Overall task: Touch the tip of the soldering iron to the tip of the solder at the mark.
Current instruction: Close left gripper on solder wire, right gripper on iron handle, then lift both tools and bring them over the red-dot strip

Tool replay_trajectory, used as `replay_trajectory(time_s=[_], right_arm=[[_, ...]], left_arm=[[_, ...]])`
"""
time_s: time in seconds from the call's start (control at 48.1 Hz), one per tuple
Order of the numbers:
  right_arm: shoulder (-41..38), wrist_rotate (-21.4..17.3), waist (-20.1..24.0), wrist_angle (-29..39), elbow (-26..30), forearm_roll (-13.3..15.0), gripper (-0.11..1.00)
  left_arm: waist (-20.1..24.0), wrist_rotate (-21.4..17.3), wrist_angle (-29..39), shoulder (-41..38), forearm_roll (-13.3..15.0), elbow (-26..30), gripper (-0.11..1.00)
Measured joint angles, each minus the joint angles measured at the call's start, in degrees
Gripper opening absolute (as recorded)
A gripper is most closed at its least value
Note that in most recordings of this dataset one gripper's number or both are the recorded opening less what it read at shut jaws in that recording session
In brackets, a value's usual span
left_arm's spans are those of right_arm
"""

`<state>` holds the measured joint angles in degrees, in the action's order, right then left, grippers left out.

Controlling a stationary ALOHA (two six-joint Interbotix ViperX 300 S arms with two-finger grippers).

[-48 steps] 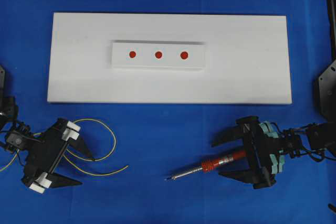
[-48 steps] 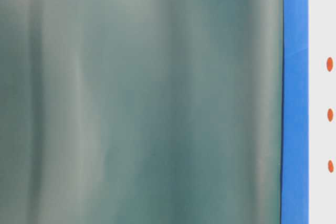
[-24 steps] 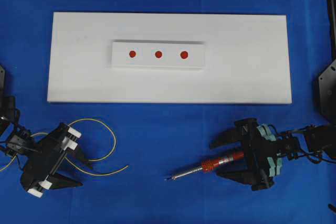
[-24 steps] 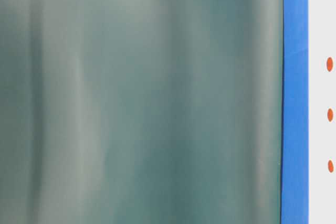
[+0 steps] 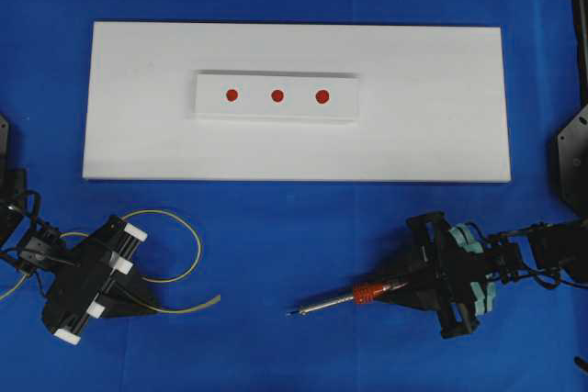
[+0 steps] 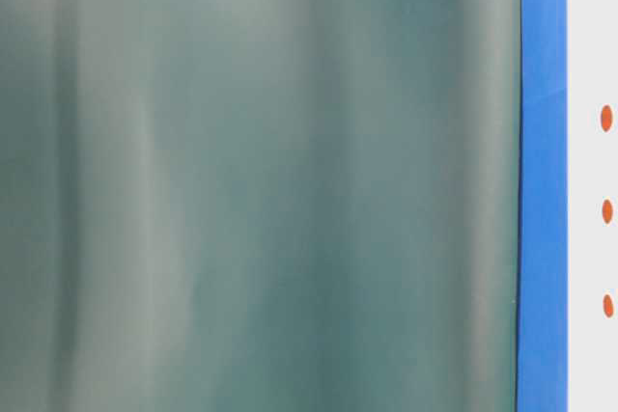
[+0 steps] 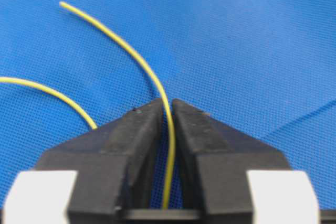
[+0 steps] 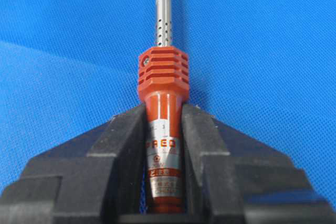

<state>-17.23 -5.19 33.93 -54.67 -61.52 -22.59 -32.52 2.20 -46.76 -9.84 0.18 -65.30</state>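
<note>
Item 1, left gripper [image 7: 167,109]: we list it clamped on the solder [image 7: 128,51], the thin yellow wire passing between the jaw tips and curving away over the blue cloth [image 5: 294,245] to a free end up ahead. In the overhead view the wire loops just beside this gripper, low on the left.

Item 2, right gripper [image 8: 164,115]: jaws pressed against the red-orange handle of the soldering iron [image 8: 163,77], low on the right, with its metal shaft pointing towards the middle of the cloth.

Item 3, white board [image 5: 441,117] bearing a raised strip [image 5: 211,107] with three red marks [image 5: 277,95], well apart from both tools.

Handling note: we judge both grasps made and the lift next. We would raise each tool slowly, since the wire will flex and its tip wander; bring the solder tip to the mark first, then the iron.

Lettering: the handle label seems to read "PRED" or similar; the smaller print is too fine for us to read.
</note>
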Motion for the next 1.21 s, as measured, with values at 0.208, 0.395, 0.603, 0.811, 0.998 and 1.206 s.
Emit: replay_trajectory(time_s=[0.208, 0.395, 0.603, 0.811, 0.998, 1.206], right_arm=[[0.00, 0.00, 0.00, -0.09, 0.18, 0.00, 0.06], [1.05, 0.26, 0.00, 1.32, 0.53, 0.00, 0.06], [7.65, 1.23, -0.35, 8.17, 0.62, 0.00, 0.06], [15.29, 4.39, -1.58, 19.51, 2.02, 0.00, 0.06], [21.80, 7.56, -3.96, 31.46, 4.57, 0.00, 0.06], [26.89, 9.84, -4.66, 43.15, 8.35, 0.09, 0.06]], left_arm=[[0.09, 0.88, 0.26, 0.00, 0.09, 0.70, 0.03], [0.09, 1.14, 2.81, 1.49, 0.18, 1.58, 0.03], [0.18, 1.67, 8.96, 7.21, 0.09, 2.81, 0.03], [0.26, 3.43, 20.74, 13.71, 0.18, 5.89, 0.03], [0.26, 5.89, 32.17, 19.78, 0.18, 9.67, 0.03], [0.35, 8.61, 40.25, 23.20, 0.18, 11.95, 0.03]])
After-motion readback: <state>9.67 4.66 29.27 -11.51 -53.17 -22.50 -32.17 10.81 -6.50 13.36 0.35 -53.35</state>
